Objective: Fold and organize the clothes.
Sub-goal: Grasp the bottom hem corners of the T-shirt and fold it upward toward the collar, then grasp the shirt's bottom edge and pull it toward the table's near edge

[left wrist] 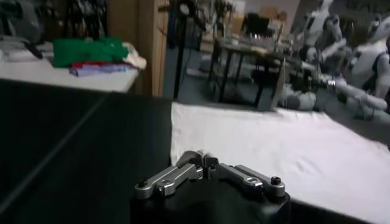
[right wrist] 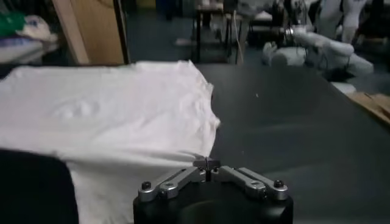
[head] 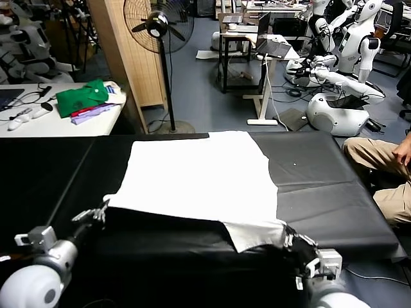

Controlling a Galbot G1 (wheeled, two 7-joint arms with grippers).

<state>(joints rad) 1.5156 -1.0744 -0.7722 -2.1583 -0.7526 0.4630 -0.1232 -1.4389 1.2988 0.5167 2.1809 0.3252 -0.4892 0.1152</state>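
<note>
1. T-shirt, white and thin, lay spread with its far part on the black table and its near edge held up by both hands, plain side up, no lettering visible.
2. Reached across the middle of the table top, far edge close to the table's far border, near edge ragged and lifted.
3. Left hand sat at the shirt's near left corner, fingers pinched shut on the T-shirt edge there.
4. Seen from the left wrist, showed closed fingertips meeting right at the white fabric's border, dark table to one side and white cloth stretching away on the other.
5. Right hand sat at the near right corner, fingers likewise clamped shut on the T-shirt, where a short-sleeve flap hung toward the table's front edge.
6. Seen from the right wrist, showed fingertips closed on a gathered fold of the cloth, with soft wrinkles running from that spot.
7. Both hands raised well above the table's near side, well apart from each other, one at each near corner of the shirt.
8. Beyond the table: a green garment on a white side table at far left, a standing fan behind the middle, and white robots at far right.
</note>
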